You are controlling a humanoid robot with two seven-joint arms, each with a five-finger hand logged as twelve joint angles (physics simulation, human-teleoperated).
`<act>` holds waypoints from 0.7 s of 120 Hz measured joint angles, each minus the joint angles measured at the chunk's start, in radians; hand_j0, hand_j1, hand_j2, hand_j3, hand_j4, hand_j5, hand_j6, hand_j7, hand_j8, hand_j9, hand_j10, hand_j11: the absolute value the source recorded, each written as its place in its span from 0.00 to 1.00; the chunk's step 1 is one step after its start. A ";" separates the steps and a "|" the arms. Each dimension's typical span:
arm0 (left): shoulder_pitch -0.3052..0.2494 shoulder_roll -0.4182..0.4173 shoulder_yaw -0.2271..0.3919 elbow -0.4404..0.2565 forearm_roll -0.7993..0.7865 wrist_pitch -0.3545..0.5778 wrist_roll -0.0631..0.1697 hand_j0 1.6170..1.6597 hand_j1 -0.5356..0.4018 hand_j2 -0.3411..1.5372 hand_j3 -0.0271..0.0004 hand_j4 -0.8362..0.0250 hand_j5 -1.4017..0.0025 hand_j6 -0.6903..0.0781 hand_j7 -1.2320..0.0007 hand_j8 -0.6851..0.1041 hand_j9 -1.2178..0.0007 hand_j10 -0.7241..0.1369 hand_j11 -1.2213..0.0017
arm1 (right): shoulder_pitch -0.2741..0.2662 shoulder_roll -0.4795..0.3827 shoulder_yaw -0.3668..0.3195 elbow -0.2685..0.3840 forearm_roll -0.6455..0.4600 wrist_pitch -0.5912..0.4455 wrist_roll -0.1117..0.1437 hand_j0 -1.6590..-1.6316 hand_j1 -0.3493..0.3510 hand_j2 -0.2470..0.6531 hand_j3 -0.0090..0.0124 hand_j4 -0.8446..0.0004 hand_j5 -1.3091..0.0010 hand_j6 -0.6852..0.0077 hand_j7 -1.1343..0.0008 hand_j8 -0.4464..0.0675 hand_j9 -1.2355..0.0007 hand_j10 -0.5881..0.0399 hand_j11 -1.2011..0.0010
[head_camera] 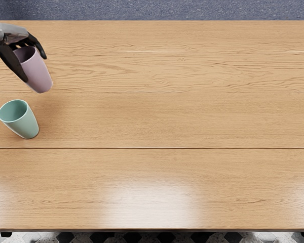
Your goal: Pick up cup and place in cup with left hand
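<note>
Left hand [23, 59] around the pink cup [38, 73], fingers astride its rim.

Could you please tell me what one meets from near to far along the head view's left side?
Patterned floor, the table's near edge, the green cup, the pink cup grasped by the left robot hand, the table's far edge, the speckled blue surface.
</note>
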 joint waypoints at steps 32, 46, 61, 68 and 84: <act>-0.081 0.068 0.093 -0.078 -0.030 -0.005 0.000 0.85 0.44 0.23 0.99 0.40 0.53 0.52 0.46 0.58 0.46 0.42 0.45 | 0.000 0.000 0.000 0.000 0.000 0.000 0.000 0.04 0.00 0.27 0.42 1.00 1.00 0.99 1.00 0.87 1.00 0.94 1.00; -0.098 0.084 0.130 -0.096 -0.040 -0.005 -0.001 0.85 0.43 0.24 0.99 0.41 0.53 0.52 0.46 0.59 0.46 0.42 0.44 | 0.000 0.000 0.000 0.000 0.000 0.000 0.000 0.04 0.00 0.27 0.42 1.00 1.00 0.99 1.00 0.87 1.00 0.94 1.00; -0.110 0.104 0.159 -0.112 -0.043 -0.006 -0.002 0.85 0.43 0.24 0.99 0.40 0.53 0.53 0.46 0.59 0.46 0.42 0.44 | 0.000 0.000 0.000 0.000 0.000 0.000 0.000 0.04 0.00 0.27 0.42 1.00 1.00 0.99 1.00 0.87 1.00 0.94 1.00; -0.110 0.106 0.167 -0.116 -0.045 -0.006 -0.002 0.85 0.43 0.24 0.99 0.41 0.53 0.52 0.46 0.59 0.46 0.42 0.44 | 0.000 0.000 0.000 0.000 0.000 0.000 0.000 0.04 0.00 0.27 0.42 1.00 1.00 0.99 1.00 0.87 1.00 0.94 1.00; -0.111 0.118 0.185 -0.119 -0.046 -0.008 -0.002 0.85 0.43 0.24 0.99 0.41 0.53 0.53 0.46 0.59 0.46 0.42 0.44 | 0.000 0.000 0.000 0.000 0.000 0.000 0.000 0.04 0.00 0.27 0.42 1.00 1.00 0.99 1.00 0.87 1.00 0.94 1.00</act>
